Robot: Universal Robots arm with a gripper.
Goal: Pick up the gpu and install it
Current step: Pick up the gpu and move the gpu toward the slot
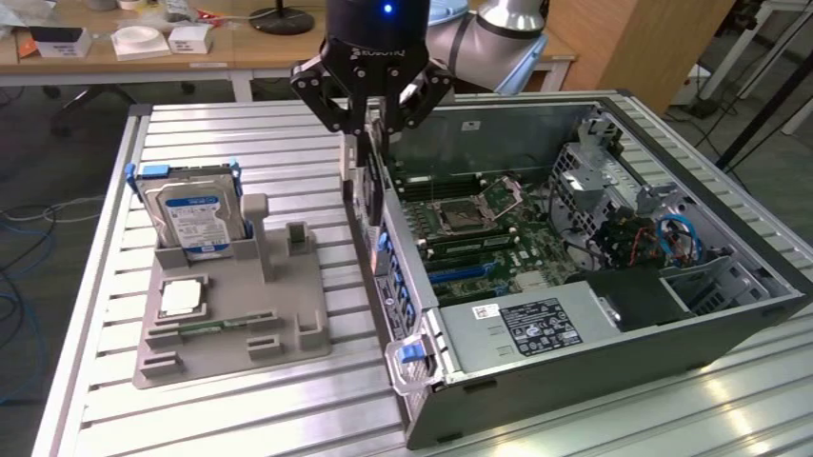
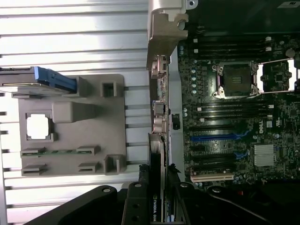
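The gpu (image 1: 366, 181) is a thin dark card that hangs upright and edge-on, and my gripper (image 1: 371, 129) is shut on its upper end. It hovers over the rear wall of the open computer case (image 1: 711, 324), just outside the motherboard (image 1: 496, 238). In the wrist view the gpu (image 2: 155, 206) runs edge-on between my black fingers (image 2: 136, 201), with white lettering on its face. It lines up along the case's rear panel (image 2: 161, 70). The blue expansion slots (image 2: 215, 137) lie beside it on the board, apart from the card.
A grey parts holder (image 1: 228, 352) sits on the slatted table at the exterior view's left. It carries a hard drive (image 1: 190, 214), a processor chip (image 1: 182, 298) and a memory stick (image 1: 209, 327). A power supply (image 1: 534, 328) fills the case's near end.
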